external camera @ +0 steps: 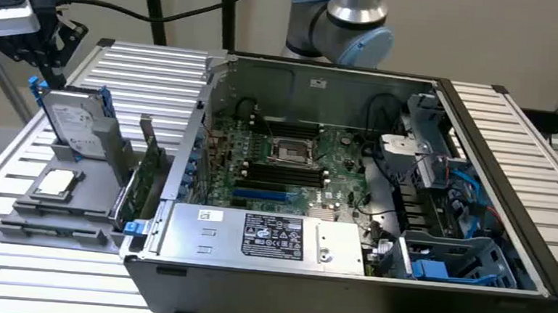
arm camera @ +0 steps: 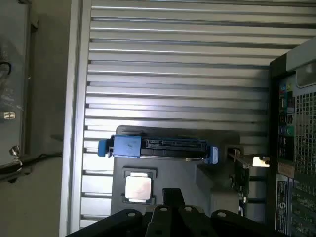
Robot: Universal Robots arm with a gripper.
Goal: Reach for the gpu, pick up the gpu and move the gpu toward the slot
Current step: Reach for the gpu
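Green and standing on edge, the gpu (external camera: pixel 146 181) sits in a gray holder (external camera: pixel 62 220) on the slatted metal surface (external camera: pixel 20 271), just beside the outer wall of the open computer case (external camera: pixel 348 295) on the exterior view's left. Farther to that left, the same holder carries a hard drive in a blue frame (external camera: pixel 75 126), upright, and nearer, a small square CPU chip (external camera: pixel 56 181) lying flat. The pincer (external camera: pixel 43 51) hangs above the holder's far end, over the hard drive and well apart from the gpu. It is pressed together. Inside the case a motherboard (external camera: pixel 289 164) lies exposed, with a silver power supply (external camera: pixel 254 235) along the near side.
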